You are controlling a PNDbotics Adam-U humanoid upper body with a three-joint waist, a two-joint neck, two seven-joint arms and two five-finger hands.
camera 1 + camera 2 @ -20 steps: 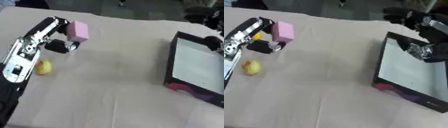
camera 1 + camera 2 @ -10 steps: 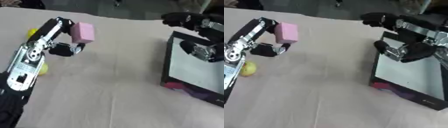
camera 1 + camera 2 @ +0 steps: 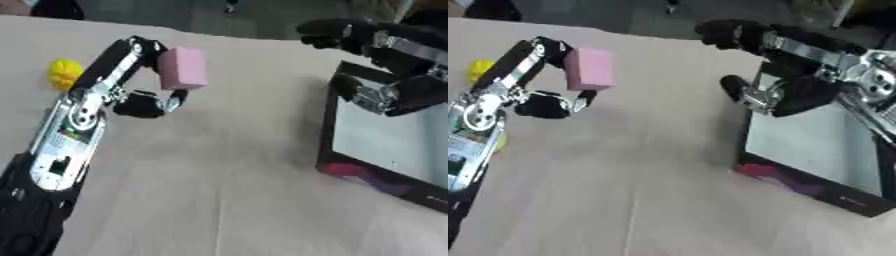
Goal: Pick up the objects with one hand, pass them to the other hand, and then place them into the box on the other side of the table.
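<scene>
Left hand clamped on pink rectangular foam block; right hand spread apart near black shallow box; yellow ball beside.

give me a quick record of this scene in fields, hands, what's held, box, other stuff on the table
left robot hand: raised over the table's left side, fingers and thumb pinching the pink block
right robot hand: at the box's left edge, fingers apart, holding nothing
pink block: off the table, upright in the left robot hand
box: dark frame, pale floor, on the table's right side
yellow object: on the table, far left
table: beige cloth
</scene>
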